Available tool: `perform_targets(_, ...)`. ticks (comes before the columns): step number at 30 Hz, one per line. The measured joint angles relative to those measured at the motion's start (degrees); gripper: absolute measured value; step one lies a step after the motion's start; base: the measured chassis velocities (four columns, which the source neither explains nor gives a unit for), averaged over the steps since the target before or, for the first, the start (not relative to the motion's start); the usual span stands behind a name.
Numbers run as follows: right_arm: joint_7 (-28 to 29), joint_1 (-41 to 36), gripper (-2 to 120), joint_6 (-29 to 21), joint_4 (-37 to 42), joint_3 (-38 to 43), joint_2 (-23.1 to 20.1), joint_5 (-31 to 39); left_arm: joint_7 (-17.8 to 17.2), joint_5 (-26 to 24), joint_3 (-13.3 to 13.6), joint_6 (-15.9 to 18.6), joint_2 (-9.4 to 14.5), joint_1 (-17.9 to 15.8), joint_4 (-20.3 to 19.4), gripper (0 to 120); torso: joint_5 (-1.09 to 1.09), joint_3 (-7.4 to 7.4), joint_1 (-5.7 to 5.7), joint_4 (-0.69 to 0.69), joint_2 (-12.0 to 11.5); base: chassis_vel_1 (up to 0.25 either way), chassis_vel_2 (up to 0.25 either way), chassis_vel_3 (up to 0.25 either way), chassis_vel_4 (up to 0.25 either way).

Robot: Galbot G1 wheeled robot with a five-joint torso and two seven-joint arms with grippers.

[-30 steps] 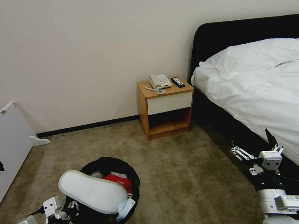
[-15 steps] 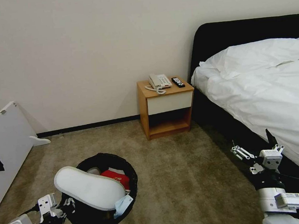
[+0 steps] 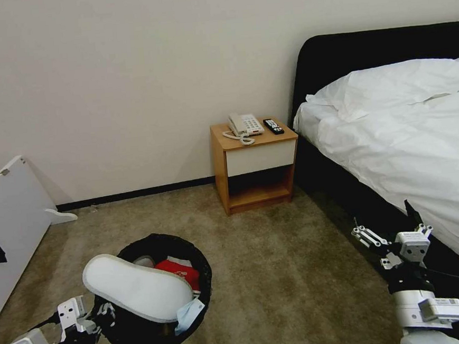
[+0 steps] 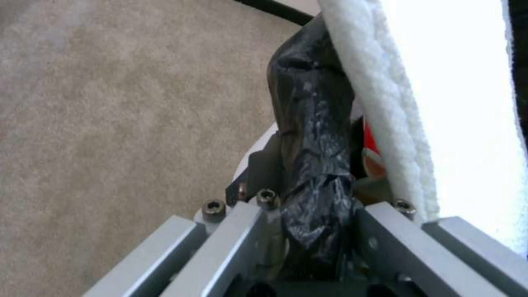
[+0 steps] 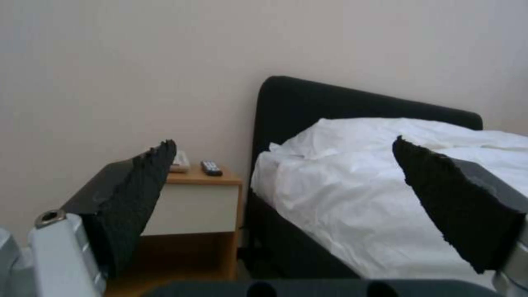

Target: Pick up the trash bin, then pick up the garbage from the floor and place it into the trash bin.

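Note:
The trash bin, lined with a black bag, is at the lower left of the head view over the floor. A white slipper lies across its mouth. A red packet sits inside, and a pale-blue mask hangs over the near rim. My left gripper is shut on the bin's near-left rim. In the left wrist view the bagged rim is pinched between the jaws, with the slipper beside it. My right gripper hangs open and holds nothing beside the bed, its dark pads wide apart.
A wooden nightstand with a phone and a remote stands against the wall. The bed with white bedding and a black frame takes up the right side. A white board leans at the far left.
The bin, the slipper and my left gripper shifted slightly to the left over the last second, then stayed put. The right arm has barely moved.

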Motion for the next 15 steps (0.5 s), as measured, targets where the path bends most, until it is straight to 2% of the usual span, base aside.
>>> perform_targets(15, -0.44, -0.91, 100, 0.87, 0.62, 1.31, -0.19, -0.05, 0.23, 0.0, 0.24, -0.01, -0.71, 0.24, -1.03, 1, 0.0, 0.0, 0.0, 0.0, 0.0, 0.0, 0.0, 0.0, 0.0)
